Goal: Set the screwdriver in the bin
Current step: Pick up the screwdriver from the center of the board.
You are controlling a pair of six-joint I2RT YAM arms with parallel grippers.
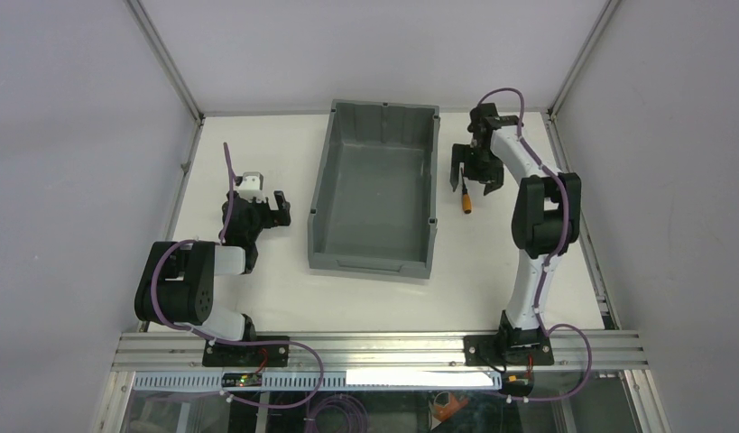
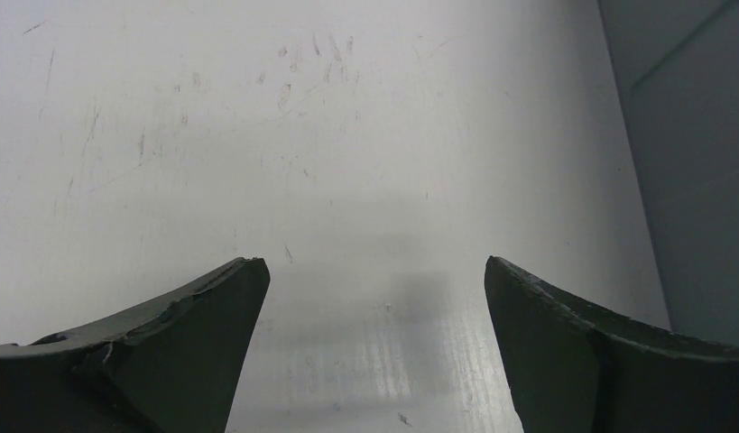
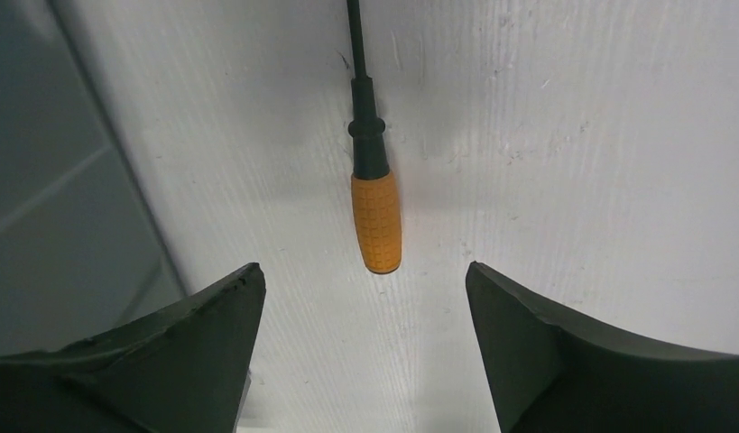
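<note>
Though the screwdriver [image 3: 376, 221] looked light, stiff and thin, its textured orange handle seemed the surest hold; the right gripper [image 1: 474, 179] and left gripper [image 2: 374, 271] gaped wide, empty.

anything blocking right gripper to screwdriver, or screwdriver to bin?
Nothing visible. The right gripper hangs open just short of the screwdriver, with bare table between. Toward the bin, only its own side wall must be cleared.

The screwdriver [image 3: 376, 225] handle is finished in orange, grid-textured plastic. The bin [image 1: 379, 194] is moulded in matt grey plastic. The white table [image 2: 257, 135] is scratched and faintly glossy.
</note>
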